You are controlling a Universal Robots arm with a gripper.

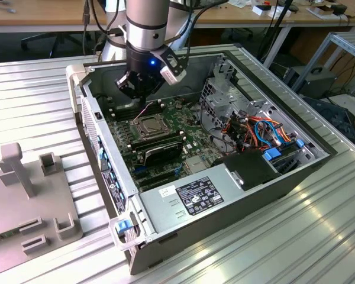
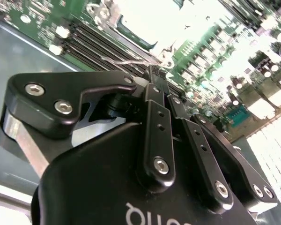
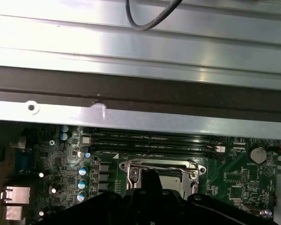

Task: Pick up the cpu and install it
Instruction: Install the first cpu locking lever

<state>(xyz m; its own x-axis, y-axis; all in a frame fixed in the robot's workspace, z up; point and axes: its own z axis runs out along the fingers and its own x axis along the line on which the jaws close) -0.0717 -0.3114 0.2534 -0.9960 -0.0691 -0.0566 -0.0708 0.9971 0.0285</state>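
The arm's gripper (image 1: 143, 89) hangs inside the open computer case (image 1: 236, 183), low over the green motherboard (image 1: 189, 139) and just above the far side of the socket (image 1: 147, 125). In the second wrist view the gripper (image 2: 155, 71) has its black fingers (image 2: 157, 117) drawn together to a narrow tip, with nothing visibly held between them. The cpu (image 3: 171, 180) sits in the socket (image 3: 161, 173) beneath the hinged metal frame; in the first wrist view only part of its dull grey top shows, square-edged and flat, the rest hidden behind the gripper body. In the exterior view the cpu (image 1: 148, 125) reads as a small dark-grey square within the frame. Long black memory sticks (image 1: 157, 145) lie beside the socket on the nearer side, and more slots (image 3: 150, 143) run on the side toward the case wall. The case rests on a ribbed metal table (image 1: 41, 118)
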